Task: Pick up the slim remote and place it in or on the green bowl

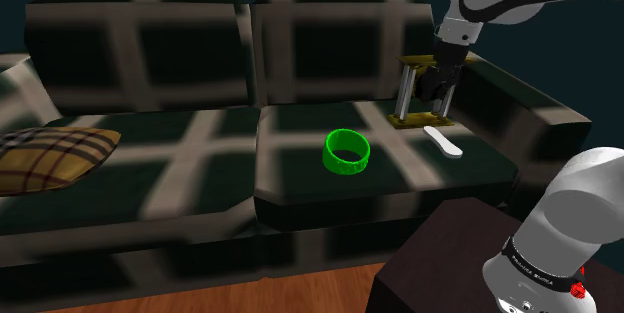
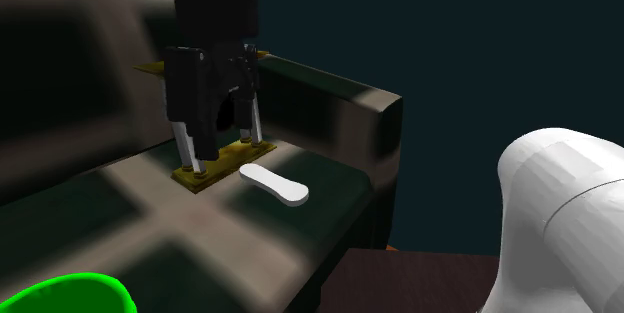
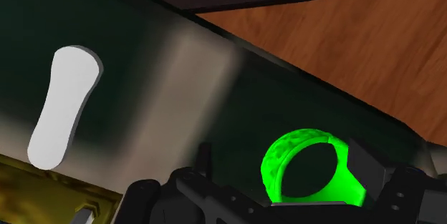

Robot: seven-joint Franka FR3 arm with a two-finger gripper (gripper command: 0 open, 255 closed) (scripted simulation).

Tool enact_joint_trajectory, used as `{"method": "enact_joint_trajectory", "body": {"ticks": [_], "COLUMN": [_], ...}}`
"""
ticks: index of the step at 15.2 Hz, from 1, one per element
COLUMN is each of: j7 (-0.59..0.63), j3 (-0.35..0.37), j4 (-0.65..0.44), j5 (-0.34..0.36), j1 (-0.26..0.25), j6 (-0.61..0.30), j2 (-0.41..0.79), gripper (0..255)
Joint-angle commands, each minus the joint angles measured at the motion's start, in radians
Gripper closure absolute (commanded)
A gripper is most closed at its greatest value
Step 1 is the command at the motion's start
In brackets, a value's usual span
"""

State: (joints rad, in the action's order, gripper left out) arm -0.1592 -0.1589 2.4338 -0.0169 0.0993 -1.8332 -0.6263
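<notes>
The slim remote [image 1: 441,141] [image 2: 275,183] [image 3: 63,106] is white and lies flat on the sofa's seat cushion, near the armrest. The green bowl [image 1: 347,151] [image 2: 65,294] [image 3: 304,169] stands upright on the same cushion, toward the shoulder view's left of the remote. My black gripper [image 1: 437,93] [image 2: 220,133] hangs above the seat, between the remote and the bowl and in front of a brass-coloured rack. Its fingers [image 3: 365,167] stand apart and hold nothing. It touches neither the remote nor the bowl.
A brass-coloured rack [image 1: 420,116] [image 2: 222,169] with thin metal posts stands on the seat right behind the remote. The sofa's armrest [image 1: 520,101] borders the remote's side. A plaid cushion [image 1: 50,156] lies at the far left. My dark stand [image 1: 450,251] is on a wooden floor [image 3: 358,36].
</notes>
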Motion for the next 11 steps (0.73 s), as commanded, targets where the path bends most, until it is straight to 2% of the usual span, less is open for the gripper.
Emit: {"method": "enact_joint_trajectory", "body": {"ticks": [1, 11], "j7": [-0.007, -0.050], "j3": [-0.023, -0.144], "j4": [0.012, 0.007], "j5": [0.014, 0.049], "j1": [0.019, 0.097], "j6": [-0.053, -0.290], "j2": [0.042, 0.295], "gripper": [0, 0]}}
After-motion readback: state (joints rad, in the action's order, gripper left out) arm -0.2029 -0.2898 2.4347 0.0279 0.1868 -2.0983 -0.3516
